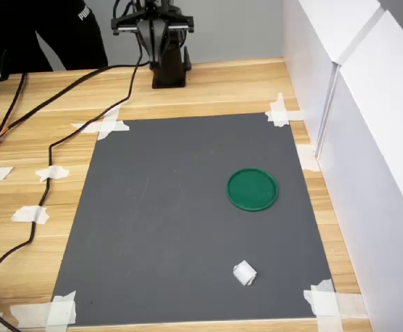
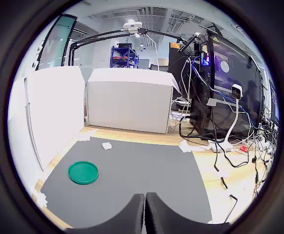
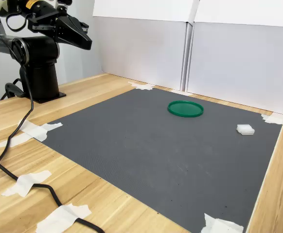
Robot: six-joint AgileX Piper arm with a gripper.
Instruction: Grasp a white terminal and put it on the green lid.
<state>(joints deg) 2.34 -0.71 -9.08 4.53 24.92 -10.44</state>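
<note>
Lying alone on the dark grey mat (image 1: 160,228), the white terminal (image 1: 244,273) sits near the mat's edge farthest from the arm's base (image 1: 169,66), well apart from the green lid (image 1: 253,189). In the second exterior view the terminal (image 3: 245,129) is to the right of the lid (image 3: 185,108). The gripper (image 3: 80,36) hangs high above the wooden table (image 1: 208,86), beside its base, holding nothing; in the wrist view its fingers (image 2: 132,214) meet, pressed together. White tape (image 1: 104,126) pins the mat's corners.

White "PUMA" lettering shows on a person's black garment (image 1: 70,28).
</note>
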